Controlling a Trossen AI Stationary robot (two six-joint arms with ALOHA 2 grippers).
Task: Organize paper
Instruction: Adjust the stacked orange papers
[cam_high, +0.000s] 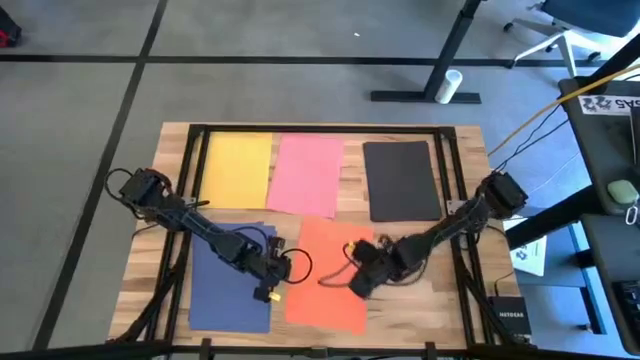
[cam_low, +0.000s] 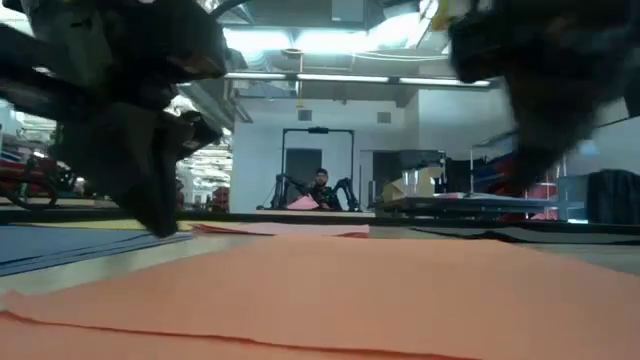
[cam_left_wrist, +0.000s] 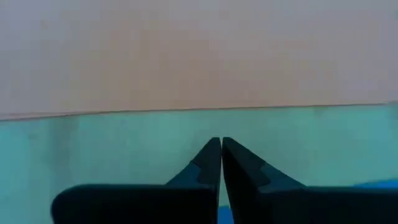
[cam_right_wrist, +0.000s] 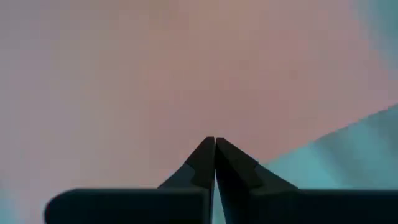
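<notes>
Five sheets of paper lie flat on the wooden table (cam_high: 462, 300). At the far side, three sit in a row: the yellow sheet (cam_high: 238, 170) on the left, the pink sheet (cam_high: 310, 174) in the middle and the black sheet (cam_high: 402, 180) on the right. They lie close beside each other with thin strips of wood showing between them. At the near side lie the navy blue sheet (cam_high: 222, 290) on the left and the orange sheet (cam_high: 325, 285) next to it, in the middle of the table. The orange sheet's far edge sits just by the pink sheet's near edge. The left gripper (cam_high: 270, 283) reaches in from the left side, across the navy blue sheet, and its tip is at the right edge of that sheet, just beside the orange one. In the left wrist view its two fingers (cam_left_wrist: 245, 168) are pressed together with nothing between them. The right gripper (cam_high: 358, 283) reaches in from the right side and its tip is over the right part of the orange sheet. In the right wrist view its fingers (cam_right_wrist: 239, 167) are also squeezed together and hold nothing. In the low view the orange sheet fills the front, and a person (cam_low: 320, 187) sits far back in the room.
</notes>
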